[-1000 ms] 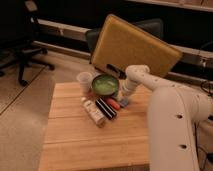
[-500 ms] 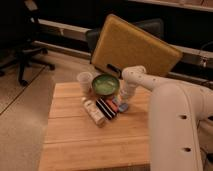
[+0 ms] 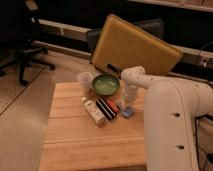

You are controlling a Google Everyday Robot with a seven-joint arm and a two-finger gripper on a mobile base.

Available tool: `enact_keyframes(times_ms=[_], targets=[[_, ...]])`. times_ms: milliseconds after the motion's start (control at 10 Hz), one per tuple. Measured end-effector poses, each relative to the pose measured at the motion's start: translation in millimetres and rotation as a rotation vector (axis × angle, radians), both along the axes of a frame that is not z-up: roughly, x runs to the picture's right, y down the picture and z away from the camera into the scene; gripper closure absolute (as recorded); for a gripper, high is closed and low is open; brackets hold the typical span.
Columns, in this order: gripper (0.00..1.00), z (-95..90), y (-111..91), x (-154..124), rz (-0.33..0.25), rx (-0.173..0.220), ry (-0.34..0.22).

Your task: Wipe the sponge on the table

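- The gripper [image 3: 127, 106] is down at the right-rear part of the desk [image 3: 85, 145], pointing straight down from the white arm [image 3: 167, 102].
- The sponge [image 3: 128, 113] lies flat on the wood right under it, just right of the small orange-red thing [image 3: 114, 105] and in front of the green bowl [image 3: 105, 84].
- The gripper is closed up narrow. It looks pinched on the sponge's top, though the view is murky there, so it might only be pressing on it.
- Judging by that, the step in hand is the wipe itself: sponge on the wood, gripper on the sponge, ready for a stroke.
- The next move needs steady downward pressure so the sponge drags flat instead of flipping or slipping out.
- The stroke should run toward the bare planks at the front. To the left it's crowded, with the orange-red thing, a dark flat item [image 3: 105, 109] and a white bottle [image 3: 94, 112] all lined up close.
- A sideways sweep to the left would probably bump that row, so a short pull toward the front edge looks safer.
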State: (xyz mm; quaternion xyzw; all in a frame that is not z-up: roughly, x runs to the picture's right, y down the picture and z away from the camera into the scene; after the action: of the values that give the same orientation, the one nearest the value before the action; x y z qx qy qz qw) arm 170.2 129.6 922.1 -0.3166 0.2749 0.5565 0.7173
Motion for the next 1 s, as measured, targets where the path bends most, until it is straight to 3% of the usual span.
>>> enact_keyframes(times_ms=[300,500,800,1000], targets=[[0.89,2.9,-6,34,-0.056,-0.041,0.104],[0.89,12.5,-16,46,-0.097,-0.041,0.136],[0.89,38.8,-38,47,-0.14,0.006,0.121],[0.89,59.4,-59,35,-0.152,0.071,0.074]])
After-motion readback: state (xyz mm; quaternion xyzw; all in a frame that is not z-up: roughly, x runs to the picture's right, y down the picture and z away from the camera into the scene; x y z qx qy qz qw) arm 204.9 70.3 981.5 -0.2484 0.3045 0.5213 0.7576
